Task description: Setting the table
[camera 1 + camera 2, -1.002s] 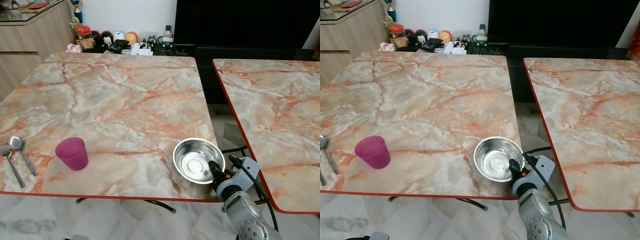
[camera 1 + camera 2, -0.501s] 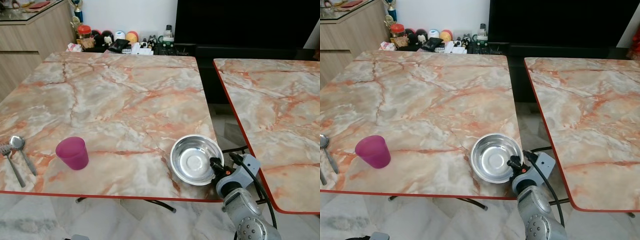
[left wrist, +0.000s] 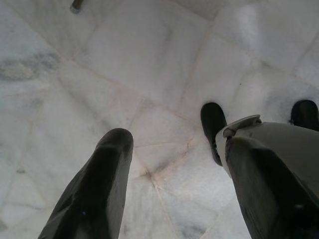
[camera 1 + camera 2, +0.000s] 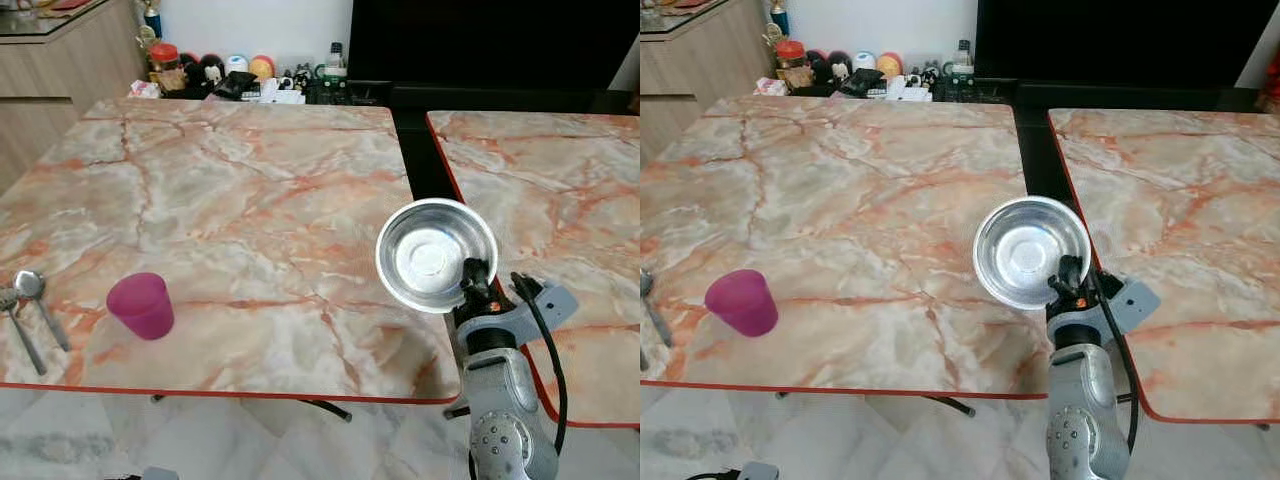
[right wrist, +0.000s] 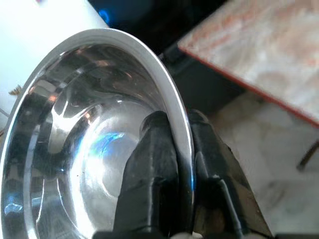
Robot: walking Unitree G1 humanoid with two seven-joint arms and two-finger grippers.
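Marble-patterned with a red edge, the desk stands in a living room, a second desk to its right across a narrow gap. Raised off the surface, a steel bowl tilts its hollow toward the camera, its rim pinched by the right claw: one black finger inside the bowl, the other outside, closed tight on the metal. Well to the left of that claw, a pink cup stands upright near the desk's front edge, and farther left a spoon and fork lie side by side. High over the pale tiled floor, the left claw hangs with fingers spread wide.
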